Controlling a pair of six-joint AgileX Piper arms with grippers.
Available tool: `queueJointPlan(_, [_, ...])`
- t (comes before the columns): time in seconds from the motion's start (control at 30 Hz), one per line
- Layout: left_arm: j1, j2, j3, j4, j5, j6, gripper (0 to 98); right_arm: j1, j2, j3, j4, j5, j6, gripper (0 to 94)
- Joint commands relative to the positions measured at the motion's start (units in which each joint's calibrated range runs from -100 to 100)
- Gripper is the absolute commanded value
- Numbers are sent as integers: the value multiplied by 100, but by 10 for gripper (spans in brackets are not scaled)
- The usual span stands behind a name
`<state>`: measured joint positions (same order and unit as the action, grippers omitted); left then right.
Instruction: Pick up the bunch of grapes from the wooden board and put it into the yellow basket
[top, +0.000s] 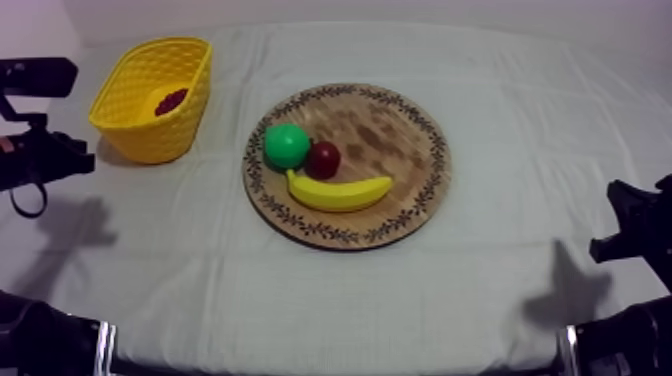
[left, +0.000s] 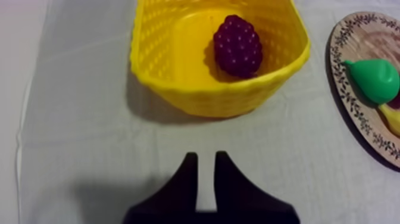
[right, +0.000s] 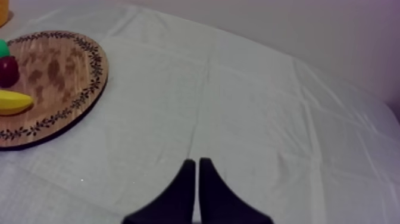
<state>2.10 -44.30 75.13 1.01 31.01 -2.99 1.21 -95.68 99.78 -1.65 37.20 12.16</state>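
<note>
**Grapes (left: 238, 44) in the yellow basket (left: 220, 98), ahead of my left claw (left: 203, 156)**

Seen from my left wrist, the whole bunch lies on the basket floor, just beyond my left claw. Its fingers stand slightly apart, holding nothing. From above, the bunch is a dark patch behind the basket wall. My right claw (right: 196, 161) is pressed into a narrow wedge over the bare desk (right: 268, 107). The wooden board (right: 59, 71) lies ahead to its left.
</note>
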Motion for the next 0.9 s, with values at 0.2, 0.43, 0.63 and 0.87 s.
queueJointPlan(0.2, [-28, -1791, 680, -163, 231, 296, 4, 1, 0, -1, 2, -2, 3, 5])
queueJointPlan(0.43, [-34, -3189, 1492, -183, 372, 540, 0, 1, 0, -1, 2, -2, 3, 5])
queueJointPlan(0.63, [-24, -4240, 2115, -181, 608, 700, 0, 1, 0, -1, 2, -2, 3, 5])
queueJointPlan(0.87, [14, -4997, 2207, -164, 889, 673, 0, 1, 0, -1, 2, -2, 3, 5])
